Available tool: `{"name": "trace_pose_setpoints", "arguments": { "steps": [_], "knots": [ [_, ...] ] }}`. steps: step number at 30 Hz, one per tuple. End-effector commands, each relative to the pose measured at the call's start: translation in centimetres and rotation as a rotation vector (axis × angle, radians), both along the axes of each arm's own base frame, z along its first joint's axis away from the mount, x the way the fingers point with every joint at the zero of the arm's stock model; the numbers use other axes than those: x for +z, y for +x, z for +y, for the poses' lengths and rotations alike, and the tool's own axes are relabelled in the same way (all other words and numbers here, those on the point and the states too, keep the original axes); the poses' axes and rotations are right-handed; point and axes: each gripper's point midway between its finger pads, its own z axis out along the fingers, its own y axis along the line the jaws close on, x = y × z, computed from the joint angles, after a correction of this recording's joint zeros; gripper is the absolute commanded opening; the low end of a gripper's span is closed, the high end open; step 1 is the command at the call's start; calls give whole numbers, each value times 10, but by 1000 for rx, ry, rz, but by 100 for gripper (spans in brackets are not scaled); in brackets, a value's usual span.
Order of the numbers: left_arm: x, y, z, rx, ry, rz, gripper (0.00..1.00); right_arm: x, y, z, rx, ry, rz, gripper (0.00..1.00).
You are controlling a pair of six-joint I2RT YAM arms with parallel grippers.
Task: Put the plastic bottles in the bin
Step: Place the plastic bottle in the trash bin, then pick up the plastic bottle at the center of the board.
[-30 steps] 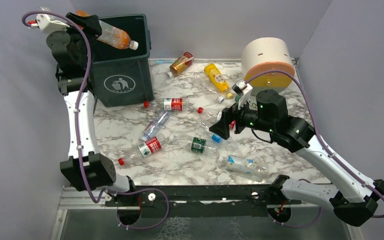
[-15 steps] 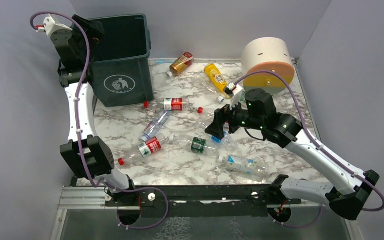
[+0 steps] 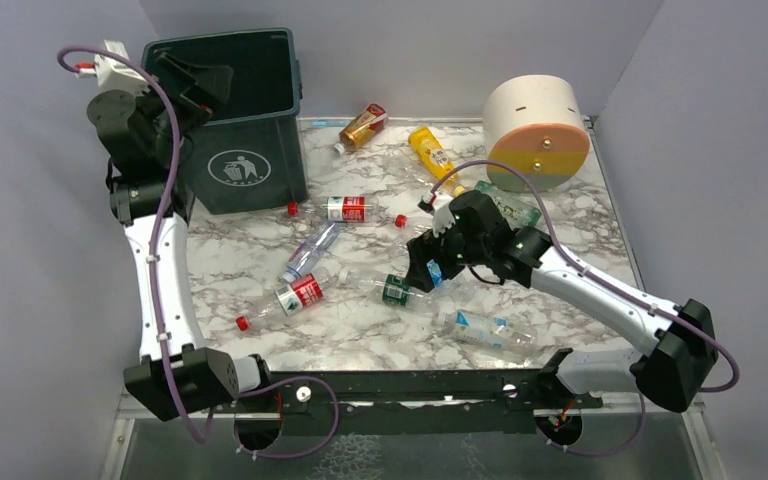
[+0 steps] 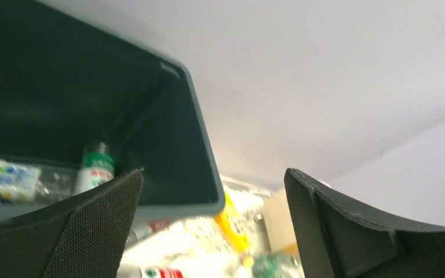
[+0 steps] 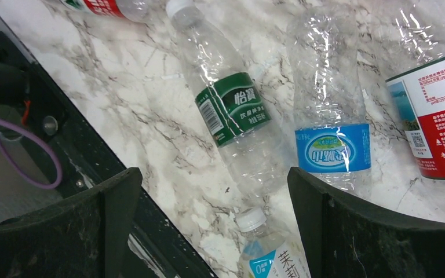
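The left fingers (image 4: 92, 231) stand wide and empty above the bin (image 3: 260, 150) at the bench's (image 3: 580, 230) 11 o'clock corner. A green-capped bottle (image 4: 95, 167) lies inside the bin. The right fingers (image 5: 81, 220), also wide, hover over a green-labelled bottle (image 5: 232, 110) mid-bench, with a blue-labelled bottle (image 5: 331, 145) at its 3 o'clock.

My left gripper (image 3: 203, 88) hangs over the tall dark green plastic bin (image 3: 250, 150). My right gripper (image 3: 422, 272) hovers low above clear plastic bottles (image 3: 305, 292) scattered on the white marble-patterned table (image 3: 360, 340).
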Motion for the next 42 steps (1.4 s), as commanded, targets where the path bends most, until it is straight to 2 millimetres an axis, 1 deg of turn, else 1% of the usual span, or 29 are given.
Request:
{"name": "trace_pose_setpoints", "arguments": {
  "steps": [1, 2, 4, 6, 8, 10, 13, 15, 16, 18, 20, 22, 26, 28, 34, 39, 42],
  "knots": [
    [-51, -24, -51, -227, -56, 103, 99, -23, 8, 2, 28, -58, -21, 100],
    [-66, -29, -56, -239, -64, 130, 99, -26, 6, 7, 51, -47, -9, 100],
    [-82, -41, -65, -254, -70, 152, 99, -32, 5, 12, 66, -37, 10, 100],
    [-94, -52, -78, -282, -71, 170, 99, -35, 7, 9, 34, -50, 18, 100],
    [-105, -62, -91, -318, -70, 191, 99, -39, 9, -1, -24, -81, 16, 100],
    [-115, -68, -102, -345, -56, 216, 99, -43, 9, -17, -86, -130, 14, 100],
    [-128, -73, -114, -372, -35, 245, 99, -54, 1, -42, -148, -228, 53, 100],
    [-135, -74, -120, -393, -30, 260, 99, -59, -9, -56, -174, -280, 98, 100],
    [-136, -74, -122, -401, -29, 264, 99, -58, -13, -59, -199, -284, 111, 100],
    [-139, -73, -125, -412, -23, 269, 99, -49, -20, -56, -193, -233, 117, 100],
    [-141, -73, -128, -419, -19, 270, 99, -45, -21, -61, -223, -246, 124, 100],
    [-141, -73, -131, -433, -22, 265, 99, -50, -25, -68, -243, -284, 159, 100],
    [-138, -73, -135, -455, -25, 251, 99, -61, -44, -64, -240, -278, 278, 100],
    [-138, -74, -137, -464, -30, 246, 99, -65, -51, -66, -262, -270, 317, 100],
    [-137, -73, -144, -506, -55, 227, 99, -72, -63, -81, -325, -298, 357, 100],
    [-139, -72, -147, -529, -60, 227, 99, -91, -80, -85, -316, -349, 415, 100],
    [-141, -72, -148, -534, -64, 226, 99, -102, -86, -86, -313, -375, 439, 100]
  ]
}}
